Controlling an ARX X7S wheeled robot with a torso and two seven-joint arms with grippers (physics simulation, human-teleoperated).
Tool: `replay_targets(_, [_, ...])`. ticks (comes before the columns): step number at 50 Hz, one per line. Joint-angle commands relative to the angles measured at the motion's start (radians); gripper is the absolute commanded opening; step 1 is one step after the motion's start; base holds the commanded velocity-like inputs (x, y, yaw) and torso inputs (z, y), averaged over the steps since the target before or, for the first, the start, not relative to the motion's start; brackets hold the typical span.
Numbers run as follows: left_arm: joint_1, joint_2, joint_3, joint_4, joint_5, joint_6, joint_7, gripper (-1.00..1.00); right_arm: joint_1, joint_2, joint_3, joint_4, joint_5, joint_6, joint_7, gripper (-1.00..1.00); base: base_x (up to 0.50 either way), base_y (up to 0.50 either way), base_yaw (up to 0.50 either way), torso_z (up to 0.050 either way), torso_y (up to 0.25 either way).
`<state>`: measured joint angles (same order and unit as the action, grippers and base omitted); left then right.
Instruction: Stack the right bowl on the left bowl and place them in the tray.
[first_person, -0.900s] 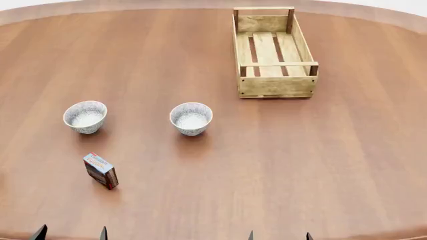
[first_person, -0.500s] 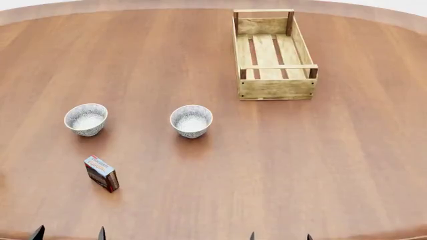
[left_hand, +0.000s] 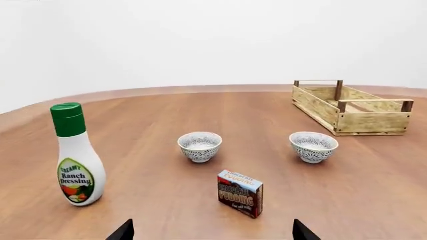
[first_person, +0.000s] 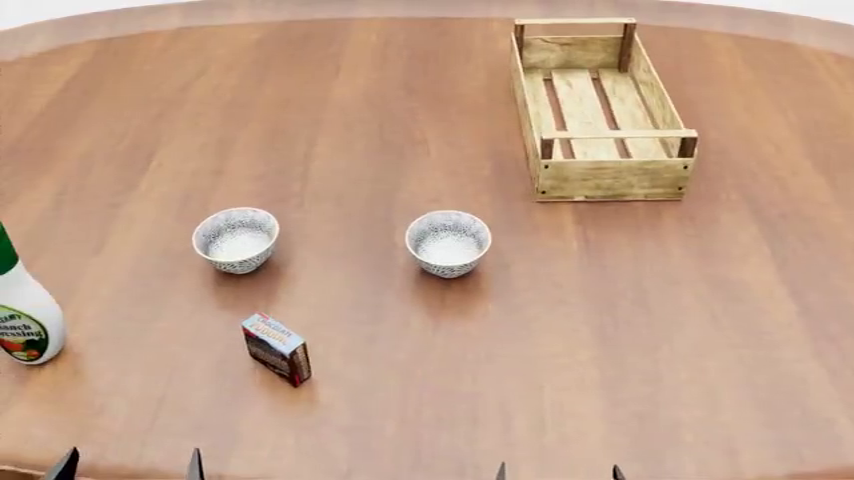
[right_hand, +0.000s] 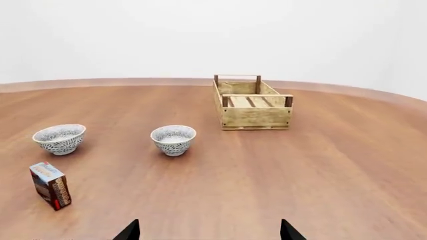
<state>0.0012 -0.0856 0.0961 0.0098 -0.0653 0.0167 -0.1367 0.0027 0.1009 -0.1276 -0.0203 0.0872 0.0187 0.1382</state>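
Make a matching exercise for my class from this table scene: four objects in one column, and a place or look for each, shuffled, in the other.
Objects:
1. tray
2. ranch dressing bottle
3. pudding box
4. right bowl

Descriptions:
A. white body, green cap, at the table's left edge in the head view
B. speckled, upright, empty, nearest the tray
C. light wood with a slatted bottom, farthest from the robot
D. red and blue, standing nearer the robot than the left bowl

Pairs: 1-C, 2-A, 3-D, 4-B

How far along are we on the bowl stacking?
Nothing done yet. The right bowl and left bowl stand apart on the table, the tray holds nothing. Both grippers, left gripper and right gripper, are open and hold nothing. Stacking and placing remain.
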Motion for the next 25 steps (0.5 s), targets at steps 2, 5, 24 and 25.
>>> replay_targets(2, [-0.002,0.004,-0.006,-0.001,0.004,-0.006,0.003,1.00,-0.003,-0.003,-0.005,0.009,-0.001,-0.014,-0.027,1.00,0.00,0.00,0.00,0.000,0.000])
replay_targets(5, [0.000,0.001,-0.002,0.005,0.002,-0.009,-0.002,1.00,-0.003,0.000,-0.009,0.008,0.004,-0.016,-0.024,1.00,0.00,0.00,0.00,0.000,0.000])
replay_targets(24, [-0.083,-0.023,0.003,0.204,-0.039,-0.294,-0.060,1.00,0.075,0.027,0.004,-0.208,0.099,0.351,0.026,1.00,0.00,0.00,0.00,0.000,0.000])
replay_targets(25, [-0.097,-0.027,0.004,0.233,-0.037,-0.327,-0.066,1.00,0.086,0.032,0.003,-0.232,0.105,0.382,0.026,1.00,0.00,0.00,0.00,0.000,0.000])
